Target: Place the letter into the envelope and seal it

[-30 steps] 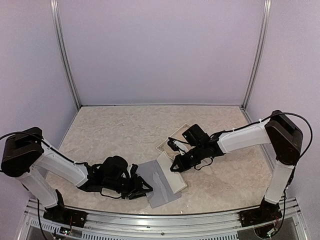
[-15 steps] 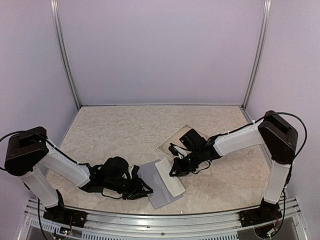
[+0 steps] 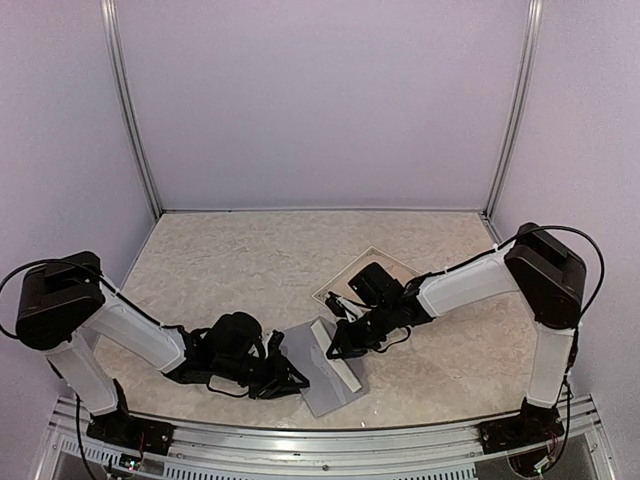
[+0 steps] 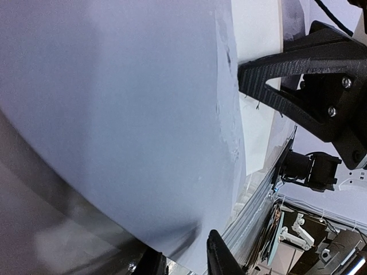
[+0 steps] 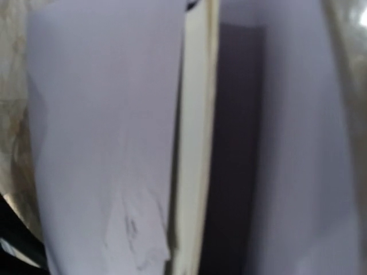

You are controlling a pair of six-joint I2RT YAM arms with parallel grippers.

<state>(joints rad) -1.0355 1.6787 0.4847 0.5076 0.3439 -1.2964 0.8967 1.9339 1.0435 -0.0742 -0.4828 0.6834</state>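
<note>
While the grey envelope (image 3: 322,398) lies on the worktop (image 3: 230,262) just beside the left gripper (image 3: 294,380) — its grip cannot be told — the cream letter (image 3: 345,372), pinched by the right gripper (image 3: 333,352), has been pushed further leftward into it.

The envelope (image 3: 310,378) at lower centre is plain pale grey, and the letter (image 3: 342,365) is cream. The table (image 3: 250,260) is beige with a faint marbled mottle, and the walls (image 3: 320,100) across the top are flat lilac. The left arm (image 3: 135,335) and right arm (image 3: 465,280) are white with black joints.
</note>
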